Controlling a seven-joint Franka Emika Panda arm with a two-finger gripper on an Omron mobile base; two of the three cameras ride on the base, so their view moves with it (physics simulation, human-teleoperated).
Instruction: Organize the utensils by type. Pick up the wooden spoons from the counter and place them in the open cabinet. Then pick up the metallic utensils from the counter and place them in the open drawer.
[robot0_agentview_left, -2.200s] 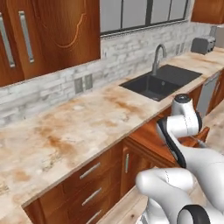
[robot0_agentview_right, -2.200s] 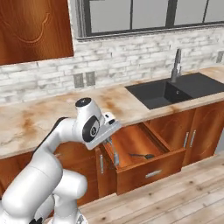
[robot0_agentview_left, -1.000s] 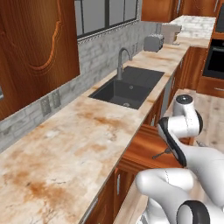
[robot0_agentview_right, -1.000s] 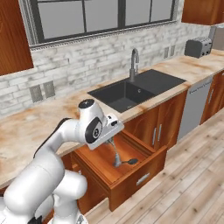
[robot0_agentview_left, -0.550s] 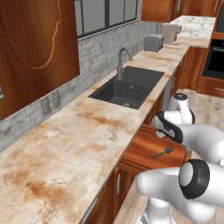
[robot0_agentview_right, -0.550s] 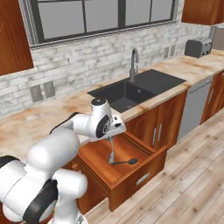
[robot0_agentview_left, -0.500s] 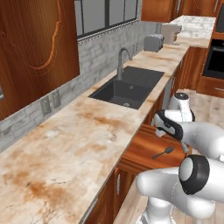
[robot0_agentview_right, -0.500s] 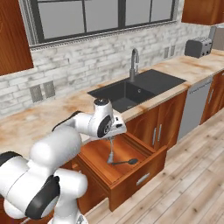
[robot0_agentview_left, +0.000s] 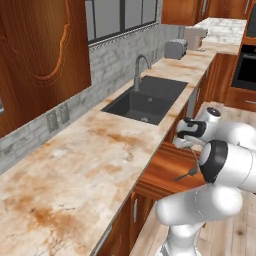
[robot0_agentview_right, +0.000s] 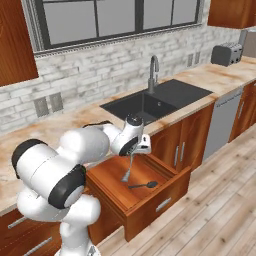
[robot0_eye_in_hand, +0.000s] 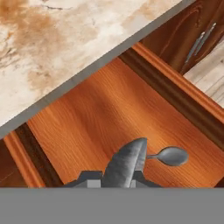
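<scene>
While the drawer (robot0_agentview_right: 150, 192) stands pulled out below the counter (robot0_agentview_left: 75, 170) at the centre of the right base view, the gripper (robot0_agentview_right: 134, 150) hangs over it with its jaws closed on the handle of a silver spatula (robot0_agentview_right: 128, 169), which points down toward the drawer floor. In the hand view, that spatula (robot0_eye_in_hand: 127, 162) rises from the bottom centre of the frame between the fingertips. A darker spoon (robot0_agentview_right: 142, 185) lies flat on the drawer floor, just right of the hanging spatula; in the hand view its bowl (robot0_eye_in_hand: 171, 155) shows at lower right. Whether the held spatula's tip touches the wood is hard to tell. A black sink (robot0_agentview_right: 155, 100) sits in the counter at upper centre.
</scene>
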